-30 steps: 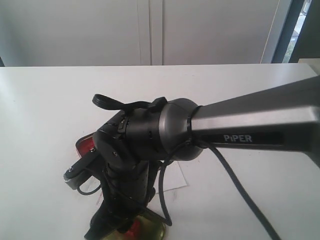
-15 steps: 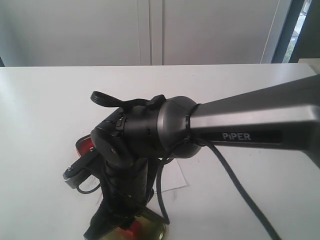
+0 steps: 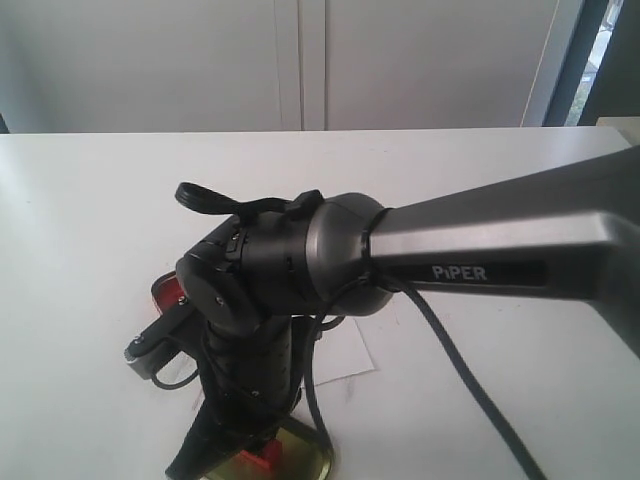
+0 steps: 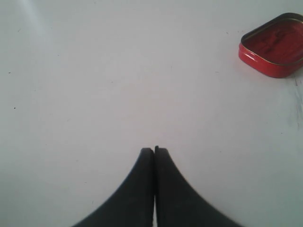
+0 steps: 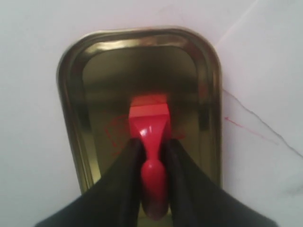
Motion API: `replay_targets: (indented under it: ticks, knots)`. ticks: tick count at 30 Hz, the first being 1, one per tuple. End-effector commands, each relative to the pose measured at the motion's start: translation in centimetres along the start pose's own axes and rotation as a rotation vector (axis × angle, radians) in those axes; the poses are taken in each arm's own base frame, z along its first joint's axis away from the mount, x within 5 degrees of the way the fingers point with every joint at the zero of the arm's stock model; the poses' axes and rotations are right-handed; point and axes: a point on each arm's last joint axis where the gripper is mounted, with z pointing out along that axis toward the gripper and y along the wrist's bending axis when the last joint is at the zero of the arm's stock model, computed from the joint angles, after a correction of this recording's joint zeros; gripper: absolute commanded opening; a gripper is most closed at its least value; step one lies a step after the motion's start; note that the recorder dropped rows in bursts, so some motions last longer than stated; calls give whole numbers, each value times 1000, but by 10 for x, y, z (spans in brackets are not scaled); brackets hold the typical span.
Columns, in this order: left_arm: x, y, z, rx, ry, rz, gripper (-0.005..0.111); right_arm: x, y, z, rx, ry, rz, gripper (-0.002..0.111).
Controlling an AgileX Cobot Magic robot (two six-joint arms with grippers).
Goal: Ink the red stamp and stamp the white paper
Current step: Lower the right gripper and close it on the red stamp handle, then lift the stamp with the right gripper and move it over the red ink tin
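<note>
office-like room: white table (image 3: pixel 80 200), plain cabinet doors (image 3: pixel 200 60)

- Exterior view: my right arm (image 3: pixel 300 270) blocks the middle. The white paper (image 3: pixel 352 362) shows only one corner, at 5 o'clock of my wrist.
- Red ink tin (image 3: pixel 167 292): a sliver at 9 o'clock of the wrist, the rest hidden.
- Gold lid (image 3: pixel 308 452) at 6 o'clock, cut by the picture's edge. The red stamp (image 3: pixel 268 456) there is just a small red patch.
- Right wrist view: the stamp's knob end is blurred inside my right gripper (image 5: pixel 154 142), and its printing face is hidden underneath.
- Left wrist view: the tin runs out of frame. Of my left gripper (image 4: pixel 154 150) only the tips show.
</note>
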Motion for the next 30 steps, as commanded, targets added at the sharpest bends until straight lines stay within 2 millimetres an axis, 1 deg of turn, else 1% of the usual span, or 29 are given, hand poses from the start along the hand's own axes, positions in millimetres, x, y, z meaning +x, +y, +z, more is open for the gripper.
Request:
replay_targets:
  ticks: [1, 4, 8, 15, 21, 30]
  knots:
    - [3, 0, 1, 0, 11, -7, 0, -1, 0, 0, -5, -4, 8, 18]
    - [3, 0, 1, 0, 11, -7, 0, -2, 0, 0, -5, -8, 8, 15]
    - [3, 0, 1, 0, 11, -7, 0, -2, 0, 0, -5, -8, 8, 0]
    - [3, 0, 1, 0, 11, -7, 0, -1, 0, -2, -3, -6, 7, 0]
    - [3, 0, 1, 0, 11, -7, 0, -2, 0, -17, -3, -42, 5, 0]
    - [3, 0, 1, 0, 11, -7, 0, 0, 0, -30, -4, -67, 8, 0]
